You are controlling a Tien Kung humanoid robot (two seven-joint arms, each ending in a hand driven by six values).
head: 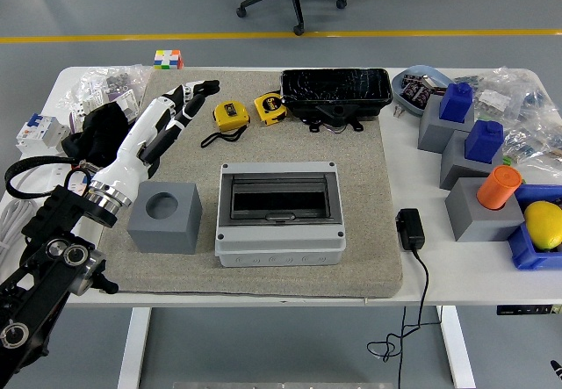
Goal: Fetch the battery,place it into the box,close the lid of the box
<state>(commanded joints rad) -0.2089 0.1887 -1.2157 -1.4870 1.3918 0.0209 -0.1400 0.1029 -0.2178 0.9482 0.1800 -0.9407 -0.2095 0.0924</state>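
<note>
A black battery pack [335,89] lies at the back of the grey mat [369,187]. In the middle of the mat sits the grey box [279,213], its dark window lid lying flat on top. My left hand [189,97] reaches in from the lower left over the mat's back left part. Its fingers are stretched out and hold nothing. It is just left of a yellow tape measure [230,114] and well left of the battery. My right hand is almost out of view.
A grey cube with a round hole [164,217] stands under my left forearm. A second tape measure [270,106] lies on the mat; a colour cube [168,58], a black charger [409,228], grey blocks with blue pieces [457,112], an orange cylinder [498,186] and a lemon [544,224] surround the mat.
</note>
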